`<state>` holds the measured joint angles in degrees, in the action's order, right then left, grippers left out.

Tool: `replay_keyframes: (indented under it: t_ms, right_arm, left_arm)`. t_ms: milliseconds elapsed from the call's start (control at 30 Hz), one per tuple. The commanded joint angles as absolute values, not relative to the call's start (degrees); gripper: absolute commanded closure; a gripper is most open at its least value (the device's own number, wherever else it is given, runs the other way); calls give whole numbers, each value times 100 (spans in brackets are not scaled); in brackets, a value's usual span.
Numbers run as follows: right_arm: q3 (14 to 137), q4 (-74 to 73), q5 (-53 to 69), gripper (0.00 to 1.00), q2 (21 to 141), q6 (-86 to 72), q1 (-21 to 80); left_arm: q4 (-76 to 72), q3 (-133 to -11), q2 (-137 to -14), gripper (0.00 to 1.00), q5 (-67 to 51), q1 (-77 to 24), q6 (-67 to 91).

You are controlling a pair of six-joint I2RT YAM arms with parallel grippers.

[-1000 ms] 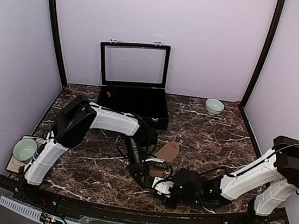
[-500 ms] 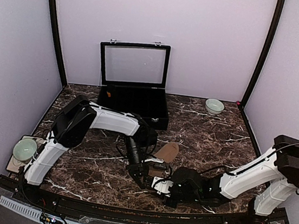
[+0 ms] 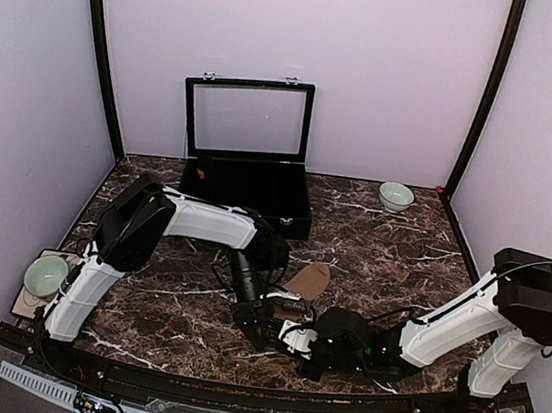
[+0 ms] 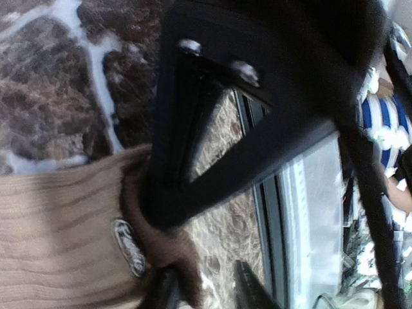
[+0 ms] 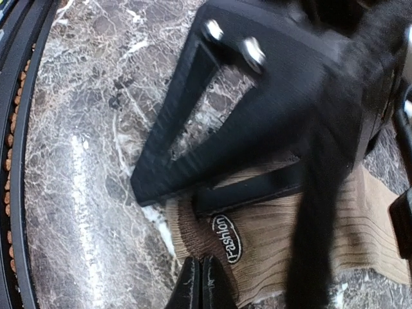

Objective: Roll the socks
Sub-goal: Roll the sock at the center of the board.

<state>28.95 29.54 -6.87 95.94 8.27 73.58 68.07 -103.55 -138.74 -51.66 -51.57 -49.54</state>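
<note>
Sock status: tan sock [image 5: 261,251] lies flat on marble tabletop [image 5: 77,161], with its dark-brown cuff [image 5: 190,232] right at the tips of right claw [image 5: 199,283]. Right claw is pinched fully closed at the cuff edge; can't tell if fabric is caught. Oval "Fashion" patch [image 5: 226,239] sits just ahead of those tips. Left claw [image 4: 205,293] is narrowly parted, cuff corner at the gap between its fingers. Claws are close together over the cuff, and the rest of the sock stretches away beyond both.
</note>
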Motion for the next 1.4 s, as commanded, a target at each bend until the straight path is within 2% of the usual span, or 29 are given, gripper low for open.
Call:
replay_keyframes:
  t_ms: [0,33,67,300,600,833,1000,1200,1367]
  right_arm:
    - [2712,2843,-599,100,9799,525,7185]
    - [2710,2812,-546,100,9812,515,7188]
    - [2722,2753,-492,100,9824,503,7189]
    - [2954,2062,-42,100,9739,252,7148]
    - [3330,1224,547,100,9623,-795,6964]
    - [3237,1407,1460,100,9461,-1738,6487]
    - [3098,1712,2011,100,9476,-2477,6213]
    - [3059,2039,2948,100,9968,-3676,5682]
    - [3016,2243,3373,100,10134,-4361,5353]
  left_arm:
    - [6258,-9969,-13669,15,-3955,-5101,-4861]
    - [6212,-9919,-13578,3,-3976,-5086,-4811]
    - [6180,-9876,-13500,1,-3983,-5067,-4775]
    - [5572,-9362,-12795,1,-3932,-4782,-4332]
    - [5098,-8346,-11419,1,-4015,-4536,-4132]
    - [4486,-7120,-10627,1,-4012,-4430,-4074]
    - [3639,-6663,-9740,1,-3163,-4390,-3915]
    - [3124,-6761,-9074,1,-2144,-5014,-4862]
    - [3429,-6872,-9830,1,-2119,-5675,-5431]
